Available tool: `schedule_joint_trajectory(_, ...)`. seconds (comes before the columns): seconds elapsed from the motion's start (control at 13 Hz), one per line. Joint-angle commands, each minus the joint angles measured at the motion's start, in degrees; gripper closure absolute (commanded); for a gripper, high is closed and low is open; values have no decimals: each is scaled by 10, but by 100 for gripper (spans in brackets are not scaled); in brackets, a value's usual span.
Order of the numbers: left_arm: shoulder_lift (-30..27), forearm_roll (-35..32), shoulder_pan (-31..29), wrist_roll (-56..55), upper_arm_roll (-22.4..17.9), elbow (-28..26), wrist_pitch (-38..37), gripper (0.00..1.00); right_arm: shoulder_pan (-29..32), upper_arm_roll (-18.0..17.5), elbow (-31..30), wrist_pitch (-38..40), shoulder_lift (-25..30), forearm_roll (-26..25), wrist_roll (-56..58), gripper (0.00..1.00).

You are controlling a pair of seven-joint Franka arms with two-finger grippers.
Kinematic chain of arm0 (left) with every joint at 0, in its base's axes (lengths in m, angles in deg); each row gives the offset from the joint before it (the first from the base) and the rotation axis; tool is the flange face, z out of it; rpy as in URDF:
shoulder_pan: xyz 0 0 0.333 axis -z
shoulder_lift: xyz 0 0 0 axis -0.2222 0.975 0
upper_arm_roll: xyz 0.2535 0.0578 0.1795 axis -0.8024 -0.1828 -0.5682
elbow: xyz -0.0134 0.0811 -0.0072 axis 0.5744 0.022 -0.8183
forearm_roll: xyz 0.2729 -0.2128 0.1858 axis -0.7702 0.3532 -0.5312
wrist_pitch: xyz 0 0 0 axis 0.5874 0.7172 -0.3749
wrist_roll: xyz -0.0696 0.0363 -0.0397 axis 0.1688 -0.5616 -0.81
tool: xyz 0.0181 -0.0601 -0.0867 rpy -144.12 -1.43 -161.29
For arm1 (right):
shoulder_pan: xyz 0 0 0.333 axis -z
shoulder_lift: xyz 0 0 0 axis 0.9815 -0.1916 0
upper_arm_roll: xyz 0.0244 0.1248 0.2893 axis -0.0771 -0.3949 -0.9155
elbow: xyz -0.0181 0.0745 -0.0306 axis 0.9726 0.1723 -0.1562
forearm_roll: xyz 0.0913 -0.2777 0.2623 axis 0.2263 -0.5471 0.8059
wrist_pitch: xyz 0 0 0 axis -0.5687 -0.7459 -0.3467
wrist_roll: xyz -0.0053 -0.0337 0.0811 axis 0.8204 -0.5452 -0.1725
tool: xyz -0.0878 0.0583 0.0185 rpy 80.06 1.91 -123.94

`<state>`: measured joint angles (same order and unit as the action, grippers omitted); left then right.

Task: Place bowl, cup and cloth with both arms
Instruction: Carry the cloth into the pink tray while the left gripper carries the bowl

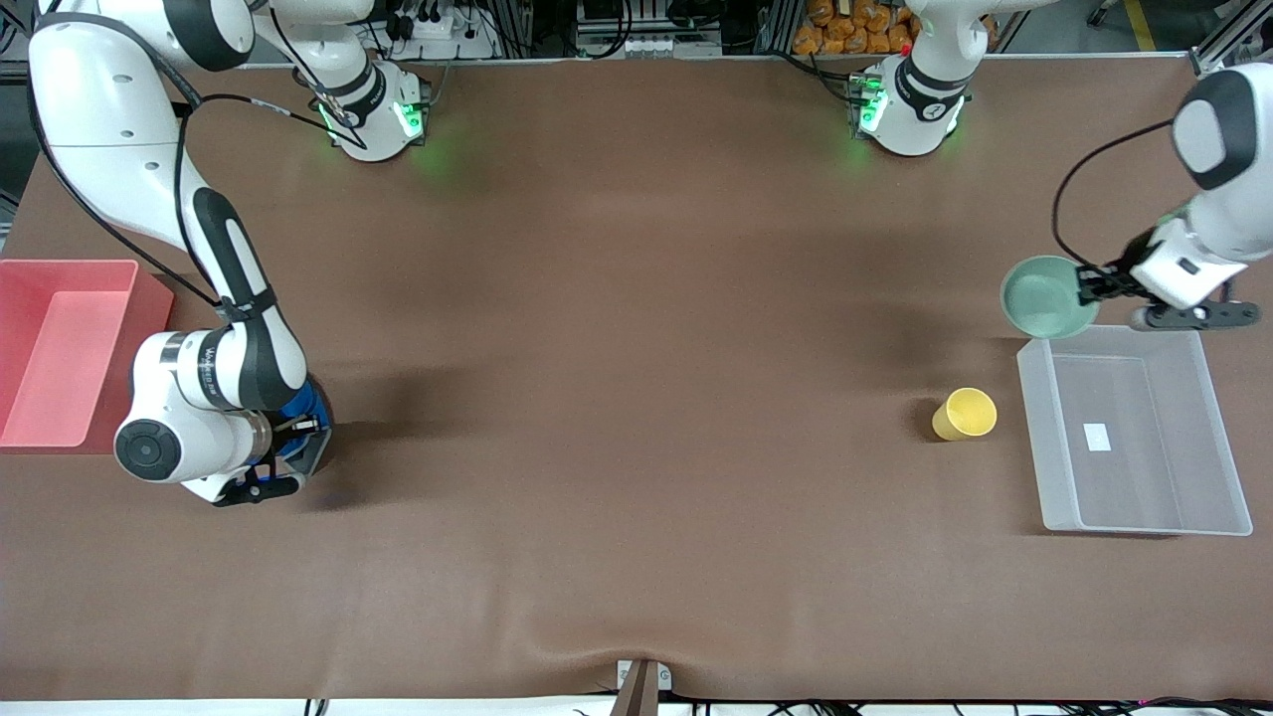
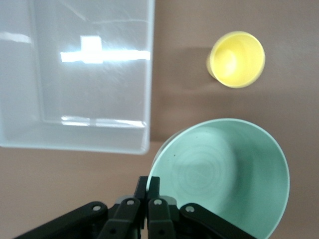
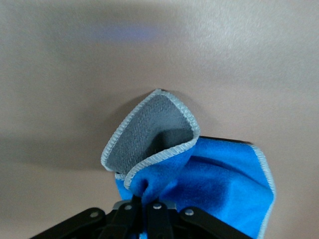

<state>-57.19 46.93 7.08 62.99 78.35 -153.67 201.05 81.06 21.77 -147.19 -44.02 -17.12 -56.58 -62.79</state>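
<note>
Red bin (image 1: 60,348): at the right arm's end of the table; probably meant for the cloth.
Right gripper (image 1: 298,438): fingers pinched on the blue cloth (image 3: 199,174), down at the table beside the bin.
Cup (image 1: 965,414): stands on the table beside the clear bin (image 1: 1134,438); not yet taken.
Left gripper (image 1: 1094,286): clamped on the bowl (image 1: 1046,296) rim, held over the table just short of the clear bin.

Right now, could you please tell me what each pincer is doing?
Left pincer: closed on the bowl's rim, held beside the clear bin.
Right pincer: closed on the cloth, near the red bin.
</note>
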Motion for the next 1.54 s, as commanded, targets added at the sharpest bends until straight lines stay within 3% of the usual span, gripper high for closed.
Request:
schedule_joint_trajectory(0.0, 105, -10, -1, 42, -34, 119, -14, 100, -3, -3, 0, 5, 37, 6, -5, 100)
schedule_joint_trajectory(0.23, 181, -6, -4, 91, -65, 177, -6, 100, -28, 0, 1, 16, 86, -33, -5, 100)
schedule_joint_trajectory(0.38, 212, 0, -5, 125, -83, 186, 30, 100, -47, -2, 3, 40, 117, -115, -5, 100)
schedule_joint_trajectory(0.62, 261, 20, -10, 126, -83, 183, 100, 100, -52, -2, 3, 75, 161, -157, -5, 100)
schedule_joint_trajectory(0.92, 284, 40, -16, 133, -82, 168, 137, 100, -42, 1, 31, 139, 204, -182, 0, 100)
schedule_joint_trajectory(1.15, 292, 82, -24, 184, -82, 160, 138, 100, -22, 0, 83, 204, 204, -198, 2, 100)
schedule_joint_trajectory(1.46, 319, 117, -36, 242, -83, 157, 158, 100, 13, 16, 102, 208, 214, -242, 82, 100)
